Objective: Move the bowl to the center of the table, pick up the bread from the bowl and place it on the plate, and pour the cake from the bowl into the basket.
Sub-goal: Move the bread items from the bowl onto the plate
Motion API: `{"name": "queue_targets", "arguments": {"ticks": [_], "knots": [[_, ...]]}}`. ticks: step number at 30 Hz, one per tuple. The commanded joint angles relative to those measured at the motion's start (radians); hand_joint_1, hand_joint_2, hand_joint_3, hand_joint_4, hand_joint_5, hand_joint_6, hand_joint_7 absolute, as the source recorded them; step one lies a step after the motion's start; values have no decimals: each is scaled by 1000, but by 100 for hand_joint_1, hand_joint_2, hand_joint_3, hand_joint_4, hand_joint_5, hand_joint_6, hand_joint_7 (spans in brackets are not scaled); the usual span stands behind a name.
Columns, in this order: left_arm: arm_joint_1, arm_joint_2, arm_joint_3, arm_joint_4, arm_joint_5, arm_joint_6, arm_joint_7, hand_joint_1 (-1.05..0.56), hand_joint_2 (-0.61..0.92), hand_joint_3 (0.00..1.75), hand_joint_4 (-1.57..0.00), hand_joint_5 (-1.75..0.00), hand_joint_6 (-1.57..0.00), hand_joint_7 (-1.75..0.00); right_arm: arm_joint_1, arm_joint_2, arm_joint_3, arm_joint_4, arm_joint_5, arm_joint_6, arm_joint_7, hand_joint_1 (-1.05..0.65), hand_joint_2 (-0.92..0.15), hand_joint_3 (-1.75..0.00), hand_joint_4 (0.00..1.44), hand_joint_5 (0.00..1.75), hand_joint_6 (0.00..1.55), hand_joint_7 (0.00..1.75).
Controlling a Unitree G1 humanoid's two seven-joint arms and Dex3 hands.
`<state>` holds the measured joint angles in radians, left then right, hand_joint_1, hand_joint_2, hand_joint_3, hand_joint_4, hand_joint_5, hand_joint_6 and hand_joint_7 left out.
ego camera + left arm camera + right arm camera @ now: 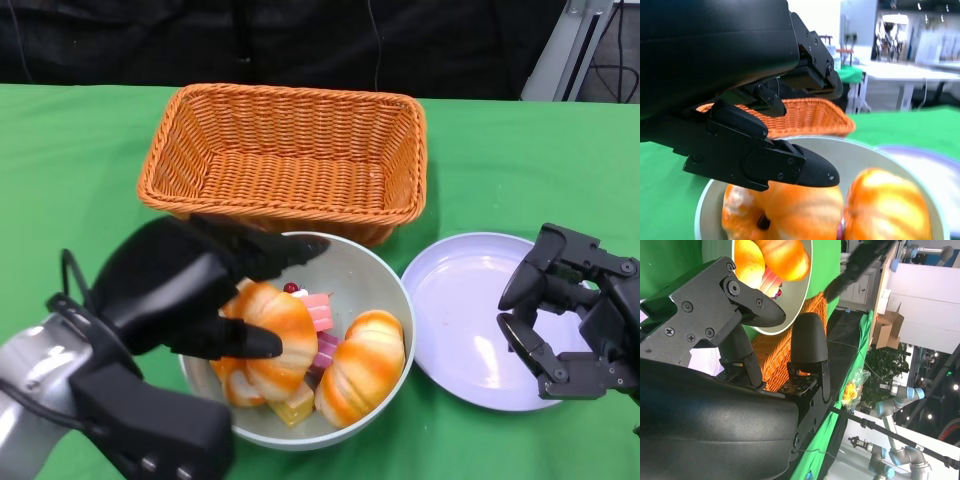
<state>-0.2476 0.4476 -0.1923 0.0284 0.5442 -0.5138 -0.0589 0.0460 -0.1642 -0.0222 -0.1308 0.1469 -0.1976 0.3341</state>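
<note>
Between the basket (285, 160) and my chest sits the bowl (372, 275), near mid-table, so I judge the first step done. Its bread (278, 335) and pink cake pieces (320, 315) are inside it. My left hand (185, 285) reaches over one loaf with fingers spread; whether it grips yet, I cannot tell. My right hand (570, 310) hovers shut and holding nothing over the bare plate (455, 300). Placing and pouring remain.

Left hand (190, 285) fingers spread; right hand (570, 310) fingers shut.
</note>
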Motion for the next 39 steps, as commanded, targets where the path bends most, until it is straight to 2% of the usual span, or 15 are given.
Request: {"name": "queue_targets", "arguments": {"ticks": [1,4,7,9,11,13,14,17,22,23,25,27,29,33,39], "knots": [[2,-34,80,81,-281,-39,-48,-38,92,12,-89,-21,-79,-11,-1,-1,-6,-1,17,6,0,-6,-43,-111,68,169,64,142],[-13,-67,123,164,-432,-72,-78,-25,92,15,-100,-29,-94,-15,2,-4,-8,2,29,3,11,-7,-42,-111,67,167,63,139],[-27,-93,156,228,-494,-112,-81,-16,92,23,-92,-72,-111,-13,5,-8,-8,-1,30,6,14,-7,-43,-109,68,165,64,136],[-29,-109,175,254,-546,-125,-101,-12,92,28,-89,-88,-116,-16,5,-9,-8,3,31,4,18,-7,-43,-109,68,165,65,135],[-25,-122,196,277,-580,-140,-112,-8,85,44,-87,-110,-111,-41,6,-11,-7,6,24,-6,21,-6,-43,-109,68,164,65,135],[-22,-128,212,298,-596,-158,-121,-8,76,64,-88,-119,-98,-72,5,-12,-7,12,23,-19,28,-6,-44,-110,67,164,64,134],[-21,-131,218,311,-606,-168,-129,-8,73,69,-87,-123,-95,-80,4,-12,-8,18,26,-28,33,-5,-44,-110,67,164,64,134],[-19,-139,243,357,-638,-189,-153,-7,68,81,-87,-130,-90,-95,-2,-9,-8,16,28,-35,38,-7,-44,-110,65,159,63,131],[-24,-147,275,424,-684,-215,-199,-7,66,84,-87,-135,-87,-101,-11,-15,3,-14,11,-16,35,-13,-46,-102,64,142,63,113],[-25,-147,286,445,-696,-219,-207,-7,66,84,-87,-136,-87,-101,-19,-26,14,-26,-1,-22,48,-17,-49,-93,63,138,61,109],[-27,-146,306,486,-713,-228,-220,-9,66,83,-85,-141,-87,-103,-36,-51,37,-54,-44,-32,66,-32,-80,-34,59,117,60,84],[-31,-146,324,523,-724,-239,-231,-11,68,80,-83,-143,-87,-104,-52,-78,65,-89,-110,-41,74,-37,-89,-17,59,93,59,63],[-34,-148,334,544,-730,-248,-240,-12,71,73,-83,-143,-85,-106,-67,-94,88,-116,-159,-41,75,-37,-91,-6,62,74,63,43],[-51,-153,353,591,-734,-265,-251,-14,74,68,-83,-144,-85,-107,-133,-127,148,-147,-270,-74,84,-42,-92,-1,62,47,69,15],[-57,-159,368,608,-736,-257,-259,-13,73,70,-81,-145,-86,-105,-263,-133,228,-129,-367,-105,95,-50,-92,0,64,29,72,3]]}}
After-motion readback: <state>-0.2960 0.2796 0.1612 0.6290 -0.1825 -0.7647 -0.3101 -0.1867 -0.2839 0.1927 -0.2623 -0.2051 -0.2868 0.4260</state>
